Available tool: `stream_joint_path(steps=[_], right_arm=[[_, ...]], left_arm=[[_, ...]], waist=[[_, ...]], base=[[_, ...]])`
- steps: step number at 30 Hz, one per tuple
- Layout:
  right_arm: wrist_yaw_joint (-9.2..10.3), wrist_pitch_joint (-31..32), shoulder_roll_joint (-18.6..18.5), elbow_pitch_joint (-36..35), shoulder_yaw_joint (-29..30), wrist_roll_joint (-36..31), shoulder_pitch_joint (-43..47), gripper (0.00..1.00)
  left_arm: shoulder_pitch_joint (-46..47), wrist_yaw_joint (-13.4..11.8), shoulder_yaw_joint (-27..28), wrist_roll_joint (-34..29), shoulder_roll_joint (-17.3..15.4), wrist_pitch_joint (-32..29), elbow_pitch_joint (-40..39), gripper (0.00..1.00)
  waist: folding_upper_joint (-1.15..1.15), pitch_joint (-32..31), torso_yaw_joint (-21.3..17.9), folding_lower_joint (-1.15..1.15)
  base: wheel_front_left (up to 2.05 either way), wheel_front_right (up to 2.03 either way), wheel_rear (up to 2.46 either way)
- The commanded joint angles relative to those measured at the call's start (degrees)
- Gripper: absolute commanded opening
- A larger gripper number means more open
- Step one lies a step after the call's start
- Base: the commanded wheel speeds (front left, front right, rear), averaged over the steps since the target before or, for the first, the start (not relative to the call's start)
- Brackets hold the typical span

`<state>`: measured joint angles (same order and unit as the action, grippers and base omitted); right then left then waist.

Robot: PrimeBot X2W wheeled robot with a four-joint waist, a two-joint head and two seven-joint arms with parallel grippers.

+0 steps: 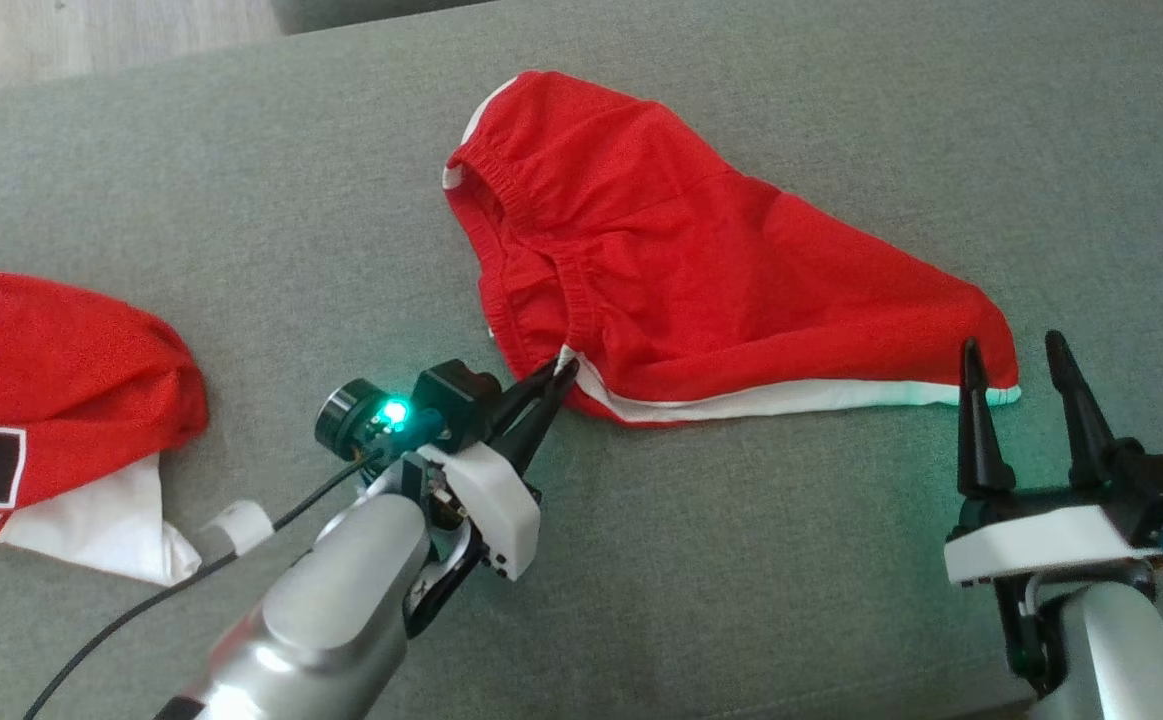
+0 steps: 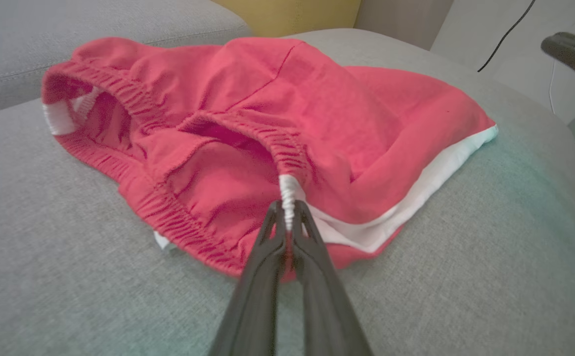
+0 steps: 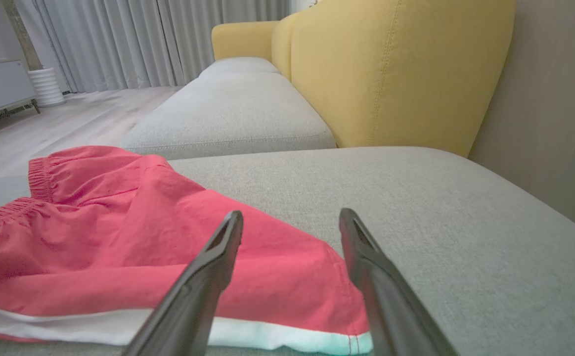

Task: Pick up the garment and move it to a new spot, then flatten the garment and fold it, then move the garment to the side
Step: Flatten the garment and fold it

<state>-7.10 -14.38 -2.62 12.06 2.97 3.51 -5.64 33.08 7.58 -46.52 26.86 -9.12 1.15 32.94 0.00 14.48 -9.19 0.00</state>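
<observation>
left fingers pinched shut on red shorts waistband seam | right fingers apart, at hem corner | shorts crumpled mid grey cushion | next: clamp right before lifting, raise both level

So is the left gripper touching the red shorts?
Touching. In the left wrist view, the left gripper pinches the red shorts at their white waistband strip.

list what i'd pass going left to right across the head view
red jersey → left pincer, shut on the shorts' waistband corner → red shorts → right pincer, open by the shorts' white-trimmed hem corner
</observation>
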Motion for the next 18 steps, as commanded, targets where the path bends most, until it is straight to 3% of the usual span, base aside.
stream_joint_path(steps=[1,18], right_arm=[[-0.39,-0.6,-0.3,-0.3,-0.5,-0.7,-1.6,1.00],[-0.39,1.8,-0.3,18.9,8.0,-5.9,-6.9,1.00]], left_arm=[[1.8,-0.1,1.4,0.8,-1.5,1.5,-2.0,0.00],[-1.9,-2.7,1.2,1.3,-2.1,4.7,-6.7,0.00]], waist=[[0.00,-0.4,0.3,0.00],[0.00,-1.7,2.6,0.00]], base=[[0.00,0.00,0.00],[0.00,0.00,0.00]])
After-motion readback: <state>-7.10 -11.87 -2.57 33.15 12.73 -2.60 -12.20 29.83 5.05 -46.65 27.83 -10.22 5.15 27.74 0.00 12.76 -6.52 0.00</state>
